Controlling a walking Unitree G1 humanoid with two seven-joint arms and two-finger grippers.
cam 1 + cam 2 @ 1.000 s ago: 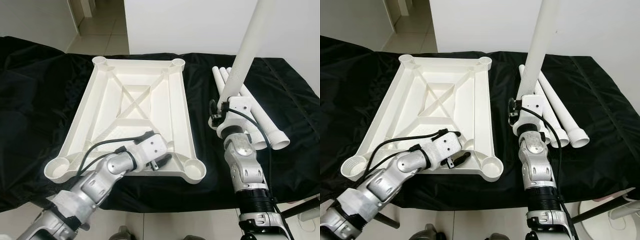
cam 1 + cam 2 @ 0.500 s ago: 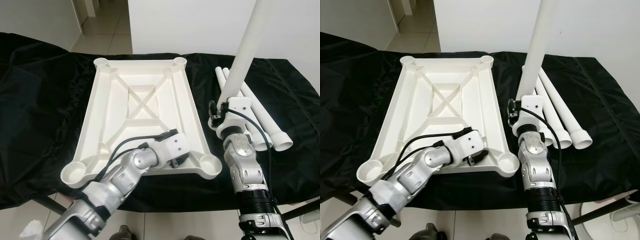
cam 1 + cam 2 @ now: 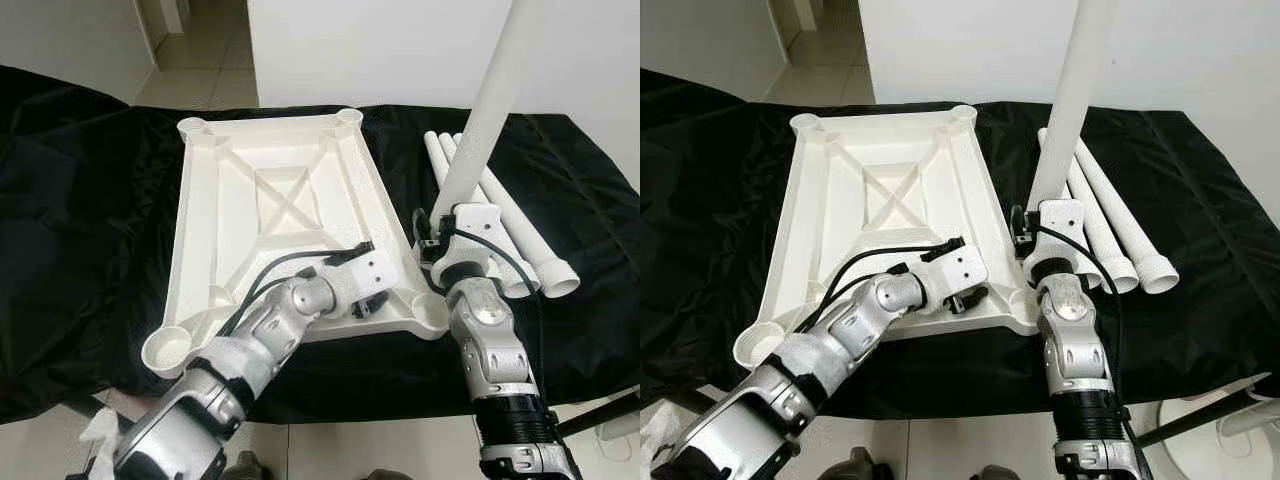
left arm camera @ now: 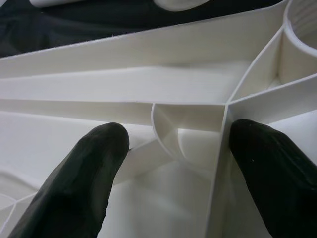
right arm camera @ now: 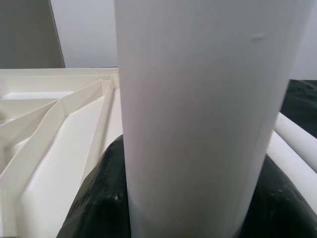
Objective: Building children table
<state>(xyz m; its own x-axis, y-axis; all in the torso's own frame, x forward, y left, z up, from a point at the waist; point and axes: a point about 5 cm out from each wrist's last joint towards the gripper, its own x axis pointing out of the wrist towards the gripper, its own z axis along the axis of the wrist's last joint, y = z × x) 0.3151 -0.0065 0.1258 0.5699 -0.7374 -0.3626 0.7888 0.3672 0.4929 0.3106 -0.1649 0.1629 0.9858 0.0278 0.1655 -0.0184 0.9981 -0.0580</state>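
The white tabletop (image 3: 270, 215) lies upside down on the black cloth (image 3: 80, 200). The left gripper (image 4: 173, 148) is spread across a rib near its corner socket (image 3: 432, 312). The right gripper (image 3: 447, 235) pinches an upright table leg (image 3: 487, 110) beside that socket; three spare legs (image 3: 520, 235) lie just beyond.

The upturned tabletop (image 3: 280, 215) lies on the black cloth (image 3: 80, 200), with loose legs (image 3: 520, 240) to its right.

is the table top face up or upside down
Upside down. The table top lies on the black cloth with its cross ribs and round leg sockets facing up.
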